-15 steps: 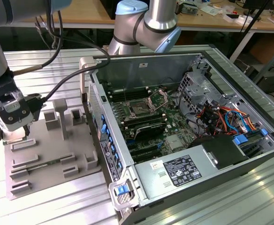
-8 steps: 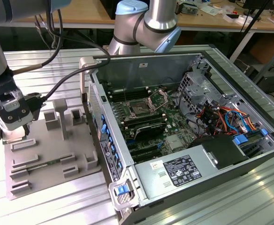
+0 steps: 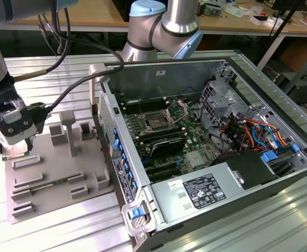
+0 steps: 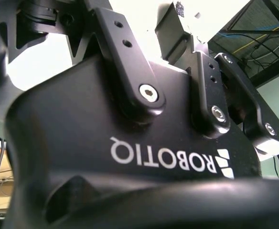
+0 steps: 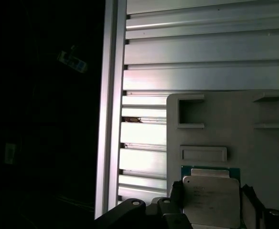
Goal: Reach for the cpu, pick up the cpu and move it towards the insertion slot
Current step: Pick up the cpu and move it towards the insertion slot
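The gripper (image 3: pixel 12 140) is low over the grey tray (image 3: pixel 53 173) on the table (image 3: pixel 64 68). The cpu (image 5: pixel 211 201) sits on the tray right under it. I cannot tell if the fingers (image 5: pixel 175 198) hold it. The insertion slot (image 3: pixel 157 123) is far off.

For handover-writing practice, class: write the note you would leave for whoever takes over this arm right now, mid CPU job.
The gripper is low over the grey plastic fixture plate at the exterior view's left; it is half-shut; whether it holds the cpu cannot be told.
Small flat square silver-topped cpu: lying on that plate, right at the gripper in the first wrist view.
Square metal-framed insertion slot: on the motherboard in the open metal computer case, bracket raised.
Done: the reach. Left: lifting the cpu and moving it towards the slot.
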{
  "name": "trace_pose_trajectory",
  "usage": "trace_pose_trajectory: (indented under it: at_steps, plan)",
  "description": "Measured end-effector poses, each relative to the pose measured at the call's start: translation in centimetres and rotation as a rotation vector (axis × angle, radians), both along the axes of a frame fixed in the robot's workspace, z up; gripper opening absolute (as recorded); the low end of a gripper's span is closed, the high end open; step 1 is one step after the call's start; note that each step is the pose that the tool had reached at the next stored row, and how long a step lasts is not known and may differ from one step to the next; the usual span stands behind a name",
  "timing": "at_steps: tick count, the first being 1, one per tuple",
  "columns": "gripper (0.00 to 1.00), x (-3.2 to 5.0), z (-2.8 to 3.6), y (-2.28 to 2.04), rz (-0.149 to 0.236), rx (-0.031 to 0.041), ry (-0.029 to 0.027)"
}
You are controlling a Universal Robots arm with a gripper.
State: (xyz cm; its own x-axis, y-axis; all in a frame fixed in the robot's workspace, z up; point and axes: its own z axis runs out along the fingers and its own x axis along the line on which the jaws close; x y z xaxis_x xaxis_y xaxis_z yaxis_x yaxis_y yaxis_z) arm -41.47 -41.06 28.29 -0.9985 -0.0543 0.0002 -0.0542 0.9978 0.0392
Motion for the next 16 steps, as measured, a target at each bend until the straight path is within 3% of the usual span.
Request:
trace_pose_trajectory:
  at_steps: [16]
  plan:
    - [0.55,0.0,0.67,0.0,0.0,0.0018,0.0]
